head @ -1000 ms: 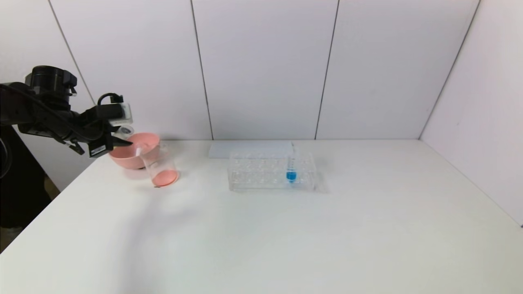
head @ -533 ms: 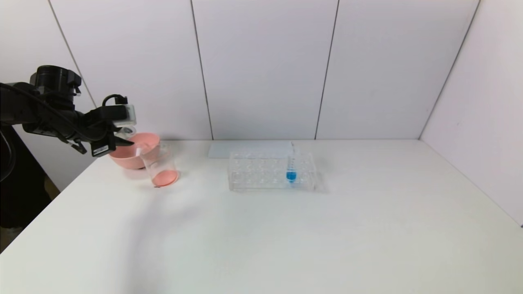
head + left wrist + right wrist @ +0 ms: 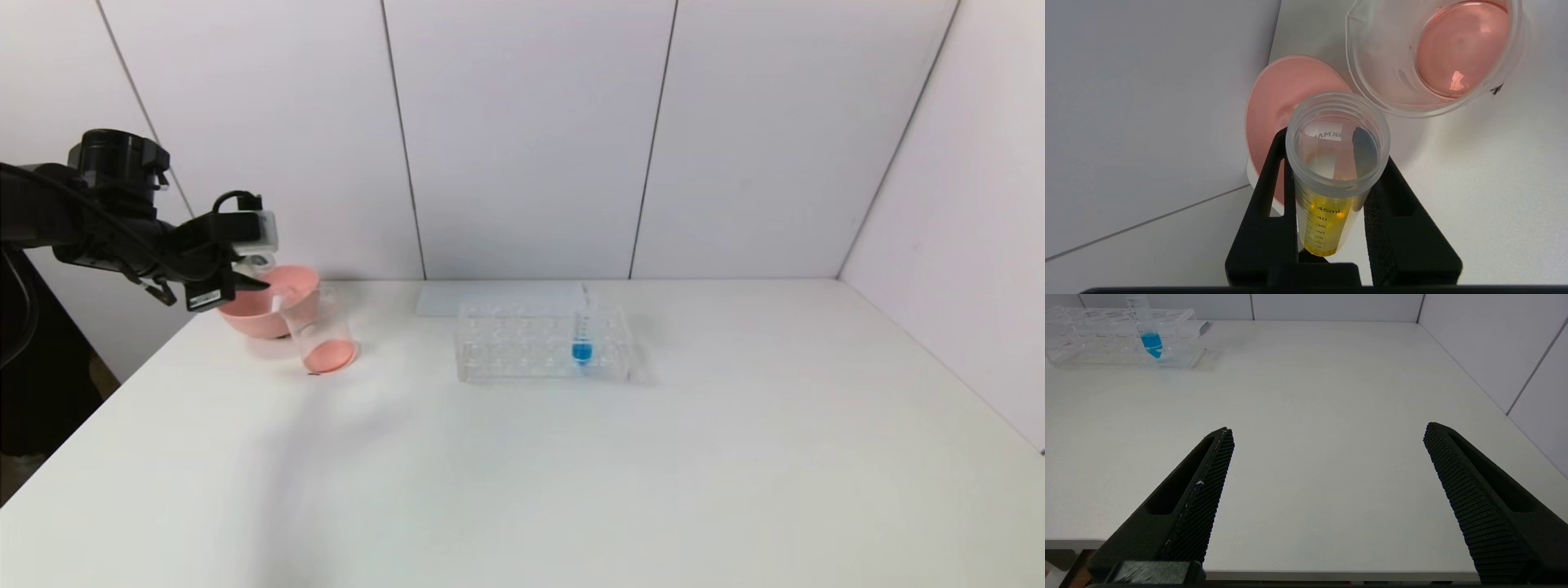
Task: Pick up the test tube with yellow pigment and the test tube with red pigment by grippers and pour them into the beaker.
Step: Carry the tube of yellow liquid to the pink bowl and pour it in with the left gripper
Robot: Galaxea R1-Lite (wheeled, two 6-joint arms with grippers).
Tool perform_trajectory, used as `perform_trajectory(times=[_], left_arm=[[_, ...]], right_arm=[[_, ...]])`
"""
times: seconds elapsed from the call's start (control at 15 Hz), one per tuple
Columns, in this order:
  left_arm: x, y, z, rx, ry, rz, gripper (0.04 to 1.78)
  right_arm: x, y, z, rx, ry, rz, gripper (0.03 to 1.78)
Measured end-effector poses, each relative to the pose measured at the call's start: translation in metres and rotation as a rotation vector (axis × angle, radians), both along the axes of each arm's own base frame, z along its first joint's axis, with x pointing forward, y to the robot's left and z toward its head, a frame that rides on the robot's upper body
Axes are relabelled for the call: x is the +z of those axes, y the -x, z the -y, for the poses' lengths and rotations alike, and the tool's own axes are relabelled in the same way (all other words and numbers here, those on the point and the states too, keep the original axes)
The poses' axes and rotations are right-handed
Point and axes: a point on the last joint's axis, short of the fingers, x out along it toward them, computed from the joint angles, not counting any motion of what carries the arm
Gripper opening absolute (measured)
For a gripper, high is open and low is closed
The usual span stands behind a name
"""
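My left gripper (image 3: 243, 284) (image 3: 1333, 152) is shut on the test tube with yellow pigment (image 3: 1323, 220), a clear graduated tube with yellow liquid at its base. It holds the tube tilted above the pink bowl, its open mouth (image 3: 254, 263) just short of the beaker. The beaker (image 3: 322, 333) (image 3: 1433, 53) stands on the table beside the bowl with pinkish-red liquid at its bottom. The test tube with red pigment is out of view. My right gripper (image 3: 1329, 428) stands open and empty over the table's near right edge.
A pink bowl (image 3: 253, 318) (image 3: 1274, 102) sits at the back left, touching the beaker. A clear tube rack (image 3: 506, 347) (image 3: 1098, 355) in the middle holds a blue-liquid tube (image 3: 581, 336) (image 3: 1149, 337). The white table (image 3: 571, 474) lies broad in front.
My left gripper has drifted slightly right with the yellow tube, nearer the beaker. Nothing else has moved.
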Motion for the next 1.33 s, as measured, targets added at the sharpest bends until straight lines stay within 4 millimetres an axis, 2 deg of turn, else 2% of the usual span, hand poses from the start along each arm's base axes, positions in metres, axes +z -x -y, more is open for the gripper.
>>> perform_trajectory(times=[0.87,1.33], left_arm=[[0.000,-0.006,0.011,0.036,-0.138,0.004,0.47],[-0.002,-0.009,0.015,0.035,-0.156,0.003,0.47]], right_arm=[[0.000,0.000,0.000,0.000,0.000,0.000,1.70],[0.000,0.000,0.000,0.000,0.000,0.000,1.70]])
